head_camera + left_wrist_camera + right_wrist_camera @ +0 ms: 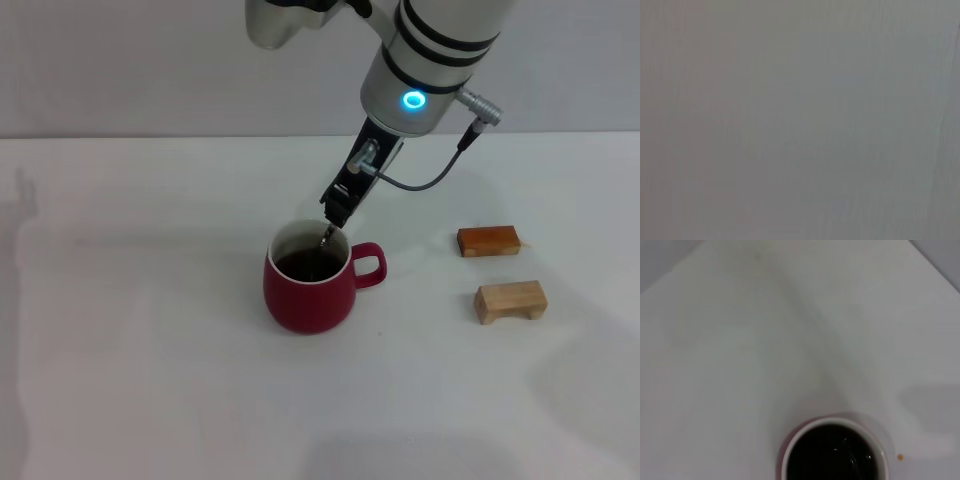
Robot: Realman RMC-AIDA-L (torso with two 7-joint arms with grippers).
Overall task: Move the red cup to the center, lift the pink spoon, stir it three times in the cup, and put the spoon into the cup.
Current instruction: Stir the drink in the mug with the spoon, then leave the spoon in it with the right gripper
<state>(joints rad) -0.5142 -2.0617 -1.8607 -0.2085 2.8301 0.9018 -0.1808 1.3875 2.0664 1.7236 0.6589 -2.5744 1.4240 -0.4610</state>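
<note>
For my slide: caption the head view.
Right end effector holds pink spoon in red cup beside two wooden blocks.

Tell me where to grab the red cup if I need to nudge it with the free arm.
Take the red cup by its loop handle, coming from the robot's right: it juts clear on that side. Avoid the rim; the right gripper holds the pink spoon into the cup there.

Two small wooden blocks sit on the white counter [150, 380], near each other but apart: a reddish-brown block [489, 241] farther back and a pale arched block [511, 301] closer to the front edge.
</note>
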